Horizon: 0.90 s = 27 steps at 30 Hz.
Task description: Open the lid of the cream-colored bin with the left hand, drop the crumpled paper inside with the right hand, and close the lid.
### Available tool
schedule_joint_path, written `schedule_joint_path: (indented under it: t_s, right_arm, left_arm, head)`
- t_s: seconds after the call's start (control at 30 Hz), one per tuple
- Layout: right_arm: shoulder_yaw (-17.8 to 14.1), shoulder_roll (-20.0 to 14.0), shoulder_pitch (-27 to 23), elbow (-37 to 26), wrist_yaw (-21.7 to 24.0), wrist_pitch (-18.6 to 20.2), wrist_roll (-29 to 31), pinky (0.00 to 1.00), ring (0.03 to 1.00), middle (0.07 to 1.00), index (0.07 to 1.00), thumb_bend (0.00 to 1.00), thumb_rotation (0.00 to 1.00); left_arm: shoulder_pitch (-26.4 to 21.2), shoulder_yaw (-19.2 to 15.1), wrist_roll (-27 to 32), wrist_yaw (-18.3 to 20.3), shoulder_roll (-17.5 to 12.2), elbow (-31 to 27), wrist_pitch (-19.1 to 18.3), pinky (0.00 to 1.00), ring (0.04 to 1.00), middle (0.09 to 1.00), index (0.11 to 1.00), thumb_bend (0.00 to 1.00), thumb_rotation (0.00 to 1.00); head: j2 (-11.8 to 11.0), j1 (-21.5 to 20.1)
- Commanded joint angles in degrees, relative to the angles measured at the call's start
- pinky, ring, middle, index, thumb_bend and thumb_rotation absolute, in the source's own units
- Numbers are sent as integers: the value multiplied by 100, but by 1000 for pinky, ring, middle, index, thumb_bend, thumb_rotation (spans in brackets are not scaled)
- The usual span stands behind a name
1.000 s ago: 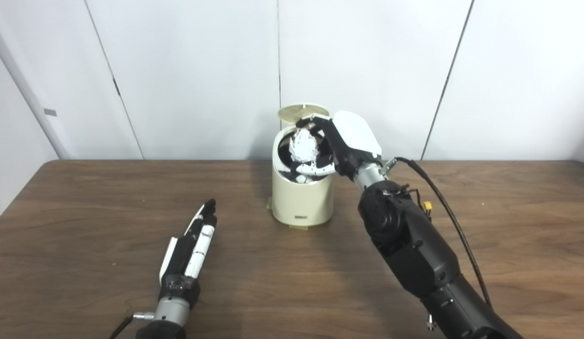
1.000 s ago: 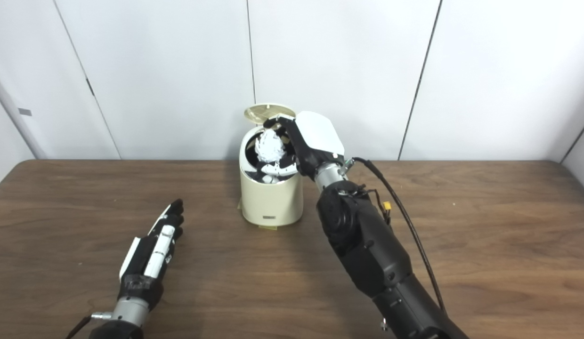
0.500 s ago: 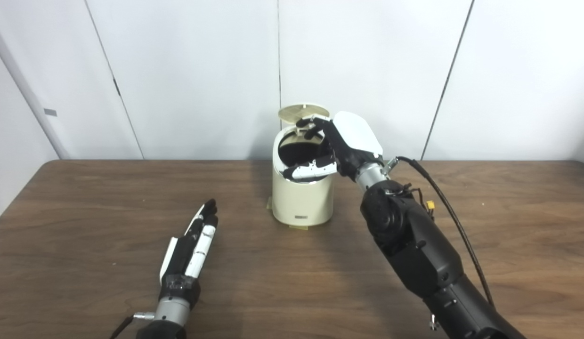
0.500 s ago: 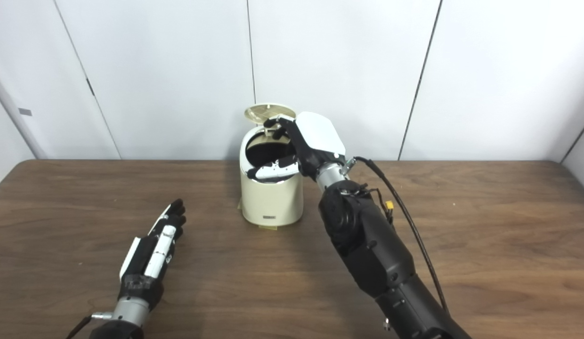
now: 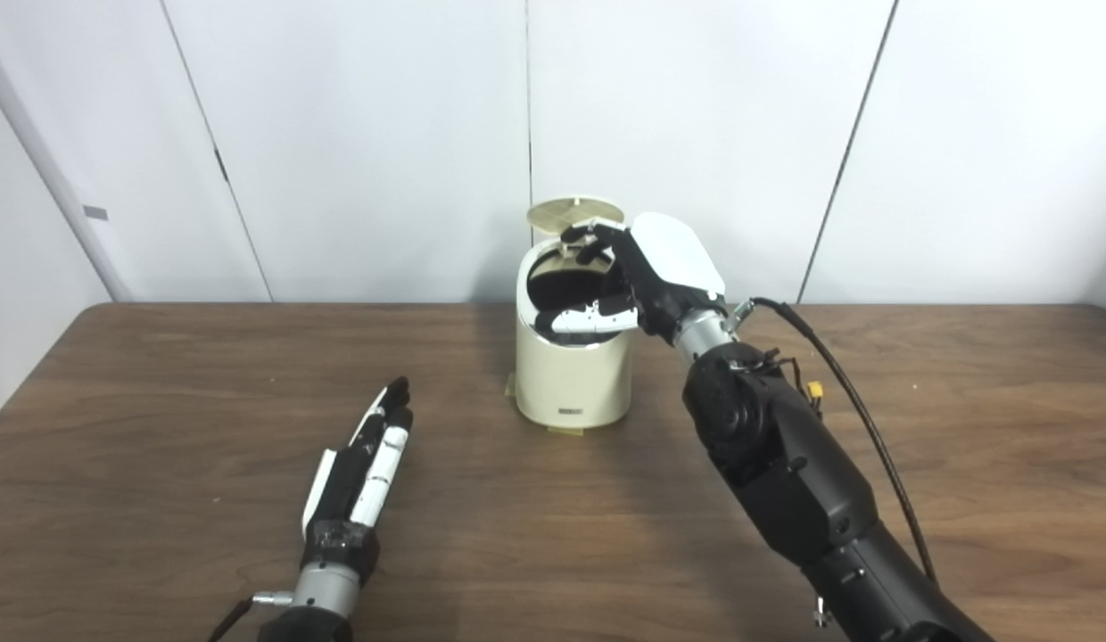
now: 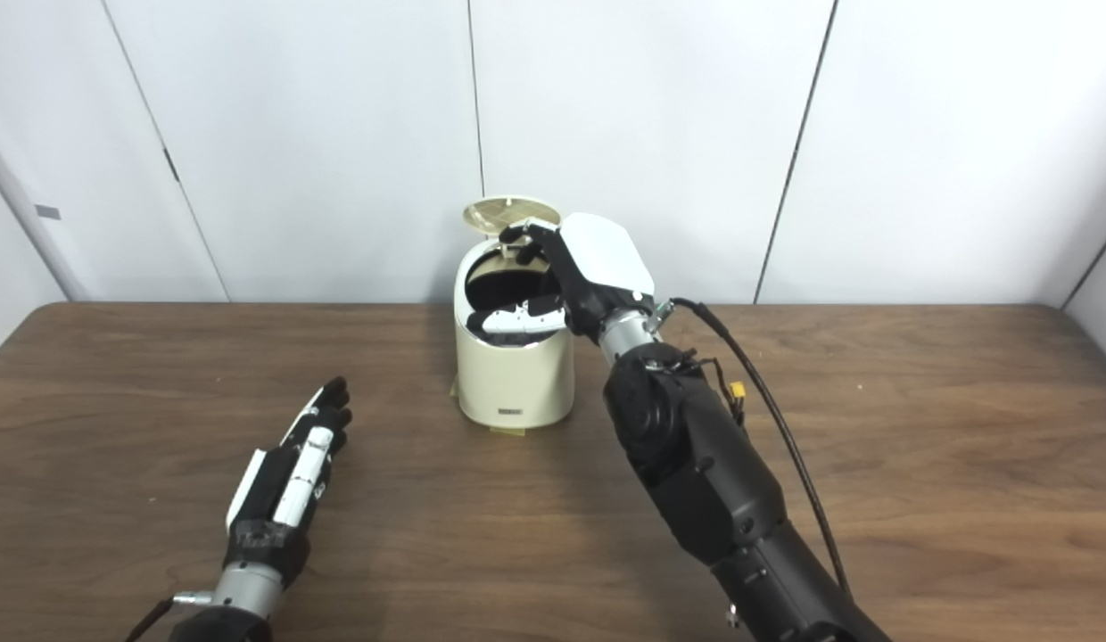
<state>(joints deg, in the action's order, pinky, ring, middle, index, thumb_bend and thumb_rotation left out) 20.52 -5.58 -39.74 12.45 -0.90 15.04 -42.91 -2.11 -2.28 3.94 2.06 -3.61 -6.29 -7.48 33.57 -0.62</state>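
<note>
Over the mouth of the cream-colored bin [image 5: 571,374] hangs the right hand [image 5: 638,276], its white-backed palm tilted toward the opening, its fingers [image 5: 581,316] spread and reaching across the rim with nothing between them. Just behind and above this hand stands the lid [image 5: 573,212], tipped up on its hinge at the far side of the bin, the upper fingertips close beside its front edge; whether they touch it cannot be told. Directly beneath the open hand lies the dark interior of the bin, and the crumpled paper is not visible anywhere in either view, the inside being too dark to show what it holds. From the wrist of this hand a black cable [image 5: 852,401] loops down along the black forearm, which runs toward the lower right corner. Well apart from the right hand, on its left and nearer the camera, the left hand [image 6: 290,473] lies on the brown wooden tabletop [image 6: 919,428], fingers straight and pressed close together, pointing roughly toward the bin and gripping nothing. Under the bin's base, on the side facing the hands, a small strip of tape [image 5: 566,432] shows against the tabletop.
</note>
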Motion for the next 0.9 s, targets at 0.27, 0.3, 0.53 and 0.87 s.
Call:
schedule_joint_path:
  t_s: [0.27,0.3,0.53,0.87]
  right_arm:
    - [-440,234,50,68,-1748,-1426,262,348,395,495,519,507,1]
    - [-461,244,66,61,-1851,-1505,260,340,385,498,500,502,0]
    - [-572,233,202,-365,-1843,-1530,265,318,376,508,483,496,0]
    - [-727,-37,663,-1315,-1570,-1468,191,430,399,517,494,501,0]
  left_arm:
    - [-5,64,56,64,38,-48,-79,1000,981,969,1000,601,768]
    - [-6,65,53,65,34,-42,-74,1000,982,972,1000,601,769]
    - [-14,62,74,82,34,-21,-68,1000,987,977,1000,595,767]
    - [-70,53,99,109,13,58,-57,1000,997,976,1000,601,775]
  head:
    - [2,-19]
    - [-3,-28]
    - [-8,-43]
    - [-42,-135]
